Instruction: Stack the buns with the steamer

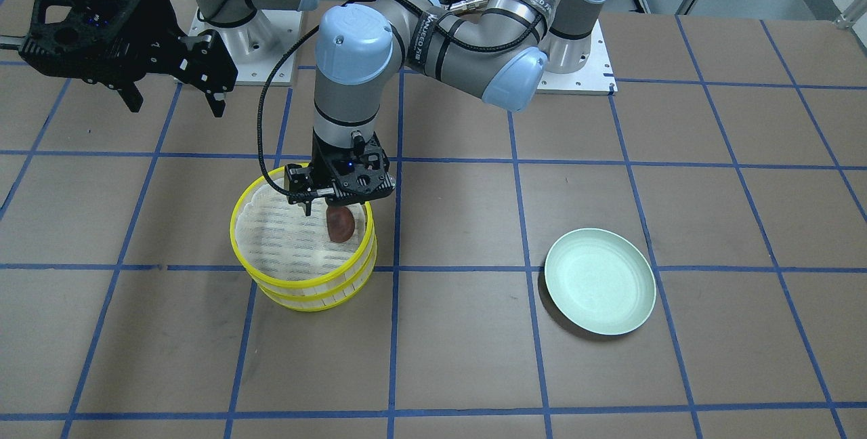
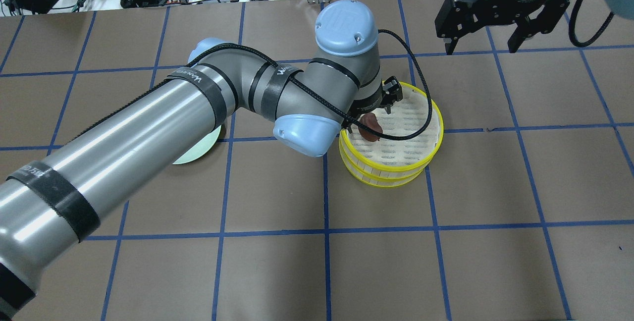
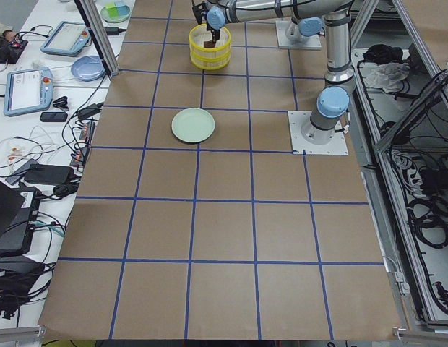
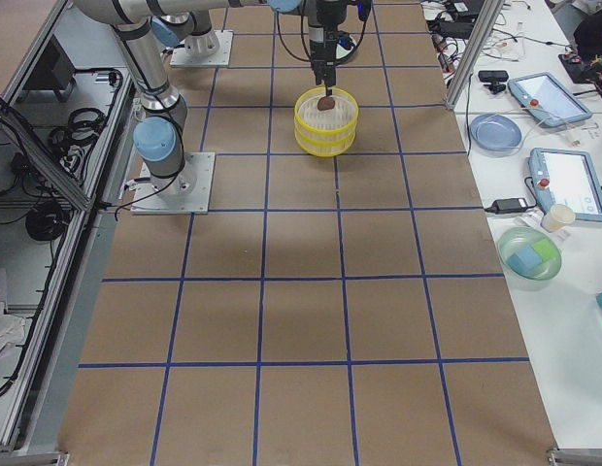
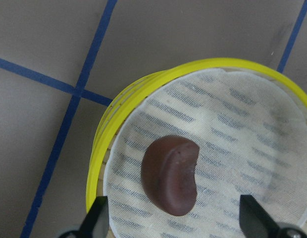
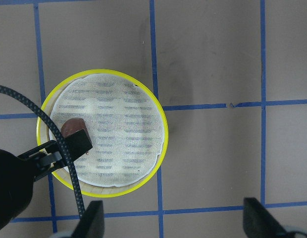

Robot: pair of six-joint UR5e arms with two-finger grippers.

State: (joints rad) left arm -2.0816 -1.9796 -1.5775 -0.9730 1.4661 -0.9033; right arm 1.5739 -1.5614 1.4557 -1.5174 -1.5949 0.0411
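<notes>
The two yellow-rimmed steamer trays (image 1: 305,286) are stacked one on the other, also in the overhead view (image 2: 391,167). The reddish-brown bun (image 1: 340,223) lies on the striped floor of the top tray, near its rim (image 5: 101,144). My left gripper (image 1: 335,212) hangs just above the bun (image 5: 171,176), open, with a finger on each side and not touching it. My right gripper (image 1: 176,106) is open and empty, raised beside the stack (image 6: 163,134) on the robot's side. The cream-white bun is hidden.
A pale green plate (image 1: 600,281) lies empty on the brown table to the robot's left of the stack; the left arm partly covers it in the overhead view (image 2: 198,152). Blue tape lines grid the table. The left arm's black cable (image 2: 416,88) loops over the top tray.
</notes>
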